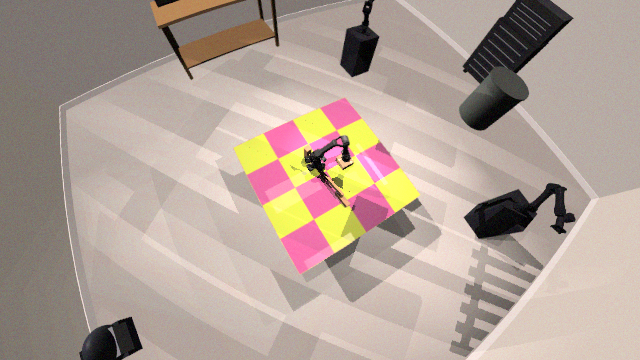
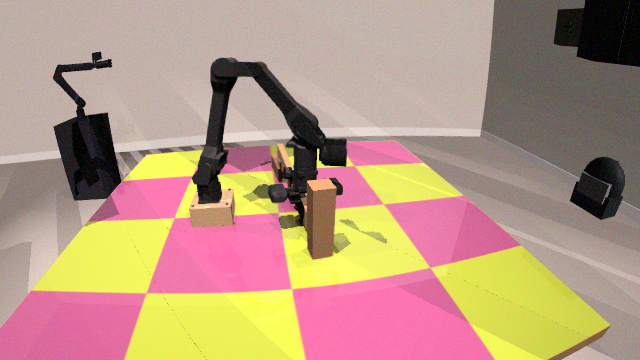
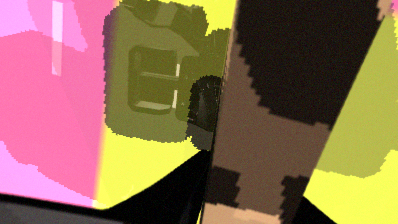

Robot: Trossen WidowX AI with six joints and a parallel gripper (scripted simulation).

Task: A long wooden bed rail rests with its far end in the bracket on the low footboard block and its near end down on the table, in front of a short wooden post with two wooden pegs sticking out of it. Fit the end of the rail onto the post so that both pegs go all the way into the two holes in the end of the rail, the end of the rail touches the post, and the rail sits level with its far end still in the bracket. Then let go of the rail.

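In the exterior view the arm reaches down at the middle of the frame, its gripper (image 2: 299, 200) closed on the rail (image 2: 283, 159) just behind the upright wooden post (image 2: 321, 217), which stands on the pink-and-yellow checkered worktop (image 2: 380, 300). The rail runs away from the post toward the upper middle of that view, its near end hidden behind the post and gripper, so the pegs and holes cannot be made out. In the wrist view the rail (image 3: 270, 145) fills the centre-right as a brown bar, partly in shadow.
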